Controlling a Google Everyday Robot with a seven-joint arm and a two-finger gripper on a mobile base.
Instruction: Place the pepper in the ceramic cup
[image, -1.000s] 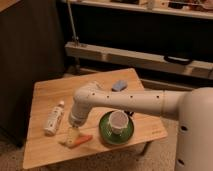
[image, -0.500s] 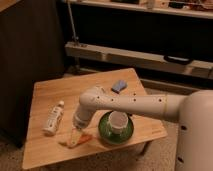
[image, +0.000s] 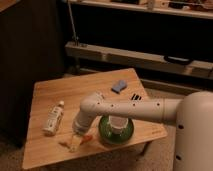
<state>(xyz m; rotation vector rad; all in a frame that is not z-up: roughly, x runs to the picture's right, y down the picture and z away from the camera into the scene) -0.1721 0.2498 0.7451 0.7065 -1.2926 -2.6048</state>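
The pepper (image: 87, 138), orange and slim, lies on the wooden table (image: 50, 95) near its front edge, partly hidden by my gripper. My gripper (image: 75, 143) is low over the middle of the pepper, a short way above the table top. The ceramic cup (image: 118, 123), whitish and round, stands upright on the dark green saucer (image: 106, 134) just right of the gripper. My white arm (image: 130, 107) reaches in from the right and passes over the back of the cup.
A white plastic bottle (image: 53, 118) lies on the table left of the gripper. A small blue object (image: 119, 86) and a small black item (image: 136, 97) lie near the table's back right. Dark shelving (image: 135, 55) stands behind the table.
My gripper has come down over the pepper at the table's front. The cup, saucer and bottle have not moved.
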